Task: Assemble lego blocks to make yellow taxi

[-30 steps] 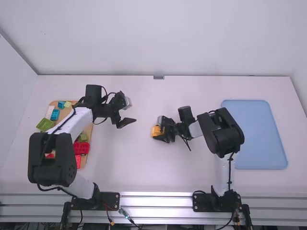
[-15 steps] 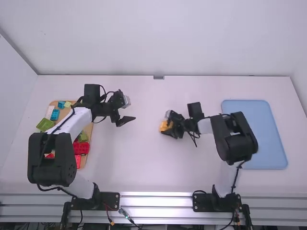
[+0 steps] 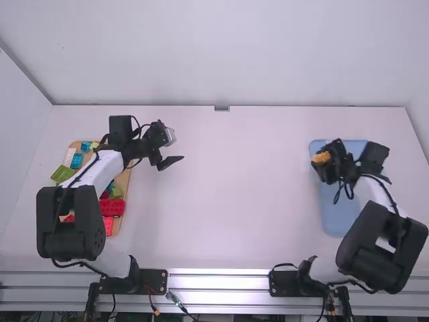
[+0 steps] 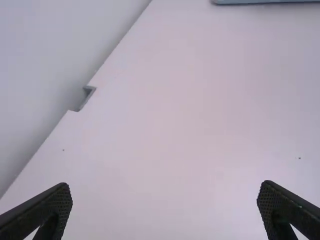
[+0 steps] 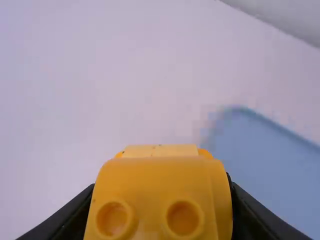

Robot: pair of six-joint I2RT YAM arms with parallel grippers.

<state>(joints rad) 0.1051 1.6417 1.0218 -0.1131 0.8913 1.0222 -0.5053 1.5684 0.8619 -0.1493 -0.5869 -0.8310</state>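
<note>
In the high view my right gripper (image 3: 324, 168) is over the far left part of the blue tray (image 3: 342, 215), shut on the yellow block assembly (image 3: 321, 157). The right wrist view shows that yellow assembly (image 5: 160, 195) between the fingers of my right gripper (image 5: 160, 212), two round studs facing the camera and a paler yellow piece on its far side. My left gripper (image 3: 167, 153) hangs over the table's left part, right of the wooden board; in the left wrist view the left gripper (image 4: 165, 200) stands wide open with nothing between its fingers.
The wooden board (image 3: 123, 182) at the left carries several loose blocks, among them a red one (image 3: 112, 207), a green one (image 3: 63, 174) and a blue one (image 3: 76, 160). My left arm passes over it. A wall stands behind the table (image 3: 234, 235).
My right gripper has carried the yellow assembly from the table's middle rightward to the blue tray. The left gripper has shifted slightly to the left.
</note>
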